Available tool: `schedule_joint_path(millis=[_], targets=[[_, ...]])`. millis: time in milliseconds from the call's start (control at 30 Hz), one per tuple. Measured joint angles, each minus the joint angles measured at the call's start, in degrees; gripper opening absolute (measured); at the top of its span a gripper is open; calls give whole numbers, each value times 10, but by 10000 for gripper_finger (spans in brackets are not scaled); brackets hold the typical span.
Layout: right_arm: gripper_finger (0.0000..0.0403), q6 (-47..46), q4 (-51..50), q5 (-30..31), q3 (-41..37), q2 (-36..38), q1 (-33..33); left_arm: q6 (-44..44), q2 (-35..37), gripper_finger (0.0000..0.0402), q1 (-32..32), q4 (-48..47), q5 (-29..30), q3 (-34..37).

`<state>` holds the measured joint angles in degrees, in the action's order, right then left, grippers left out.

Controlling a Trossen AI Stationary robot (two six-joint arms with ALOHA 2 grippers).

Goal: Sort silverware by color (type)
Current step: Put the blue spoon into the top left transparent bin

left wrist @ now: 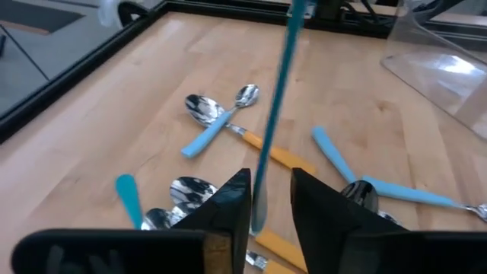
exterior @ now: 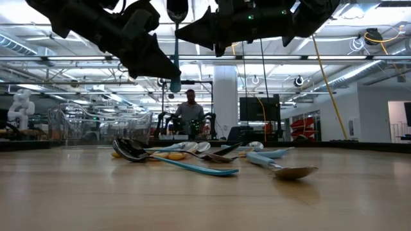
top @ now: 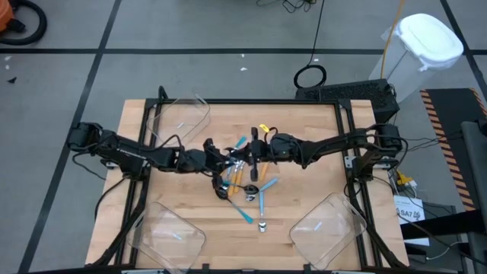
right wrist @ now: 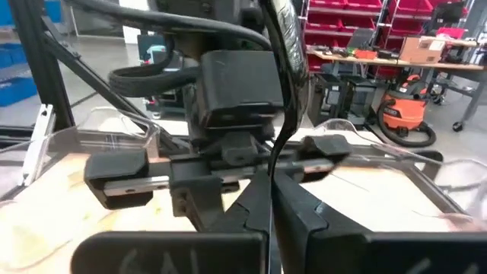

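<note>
1. Low view: one blue-handled spoon (exterior: 176,48) hangs upright above the table, apart from the pile, between both grippers.
2. The right gripper (right wrist: 271,199) has its fingers pressed together on this spoon, whose dark, glossy bowl end rises in front of the right wrist camera.
3. The left gripper (left wrist: 270,199) has its fingers slightly apart on either side of the blue handle; contact cannot be confirmed.
4. The remaining silverware (top: 245,176) lies in a loose pile at the centre of the wooden table (top: 304,137), directly under the two grippers. Bowls are polished silver or black; handles are smooth light-blue or orange plastic.
5. Three clear plastic bins, with rounded corners, sit on the table: far bin (top: 183,116) near the far-left corner, left bin (top: 171,234) at the near-left corner, right bin (top: 329,230) at the near-right corner.
6. Each bin is empty, showing only a small whitish streak of glare.
</note>
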<state>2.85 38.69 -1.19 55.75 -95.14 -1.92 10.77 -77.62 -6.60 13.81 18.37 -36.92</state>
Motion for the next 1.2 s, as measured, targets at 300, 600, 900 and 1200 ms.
schedule_joint_path(millis=[300, 600, 900, 1200], targets=[[0, 15, -74, 31, 0, 57, -3, 14, 0, 111, -32, -2, 104, 0], [0, -17, -90, 15, -30, 69, -3, 29, 0, 111, -68, -1, 150, 0], [0, -82, 196, 81, -144, 54, 8, 30, 0, 111, -81, -2, 152, 0], [0, -91, 331, 152, -151, -12, 17, 4, 0, 111, -84, 2, 231, 0]])
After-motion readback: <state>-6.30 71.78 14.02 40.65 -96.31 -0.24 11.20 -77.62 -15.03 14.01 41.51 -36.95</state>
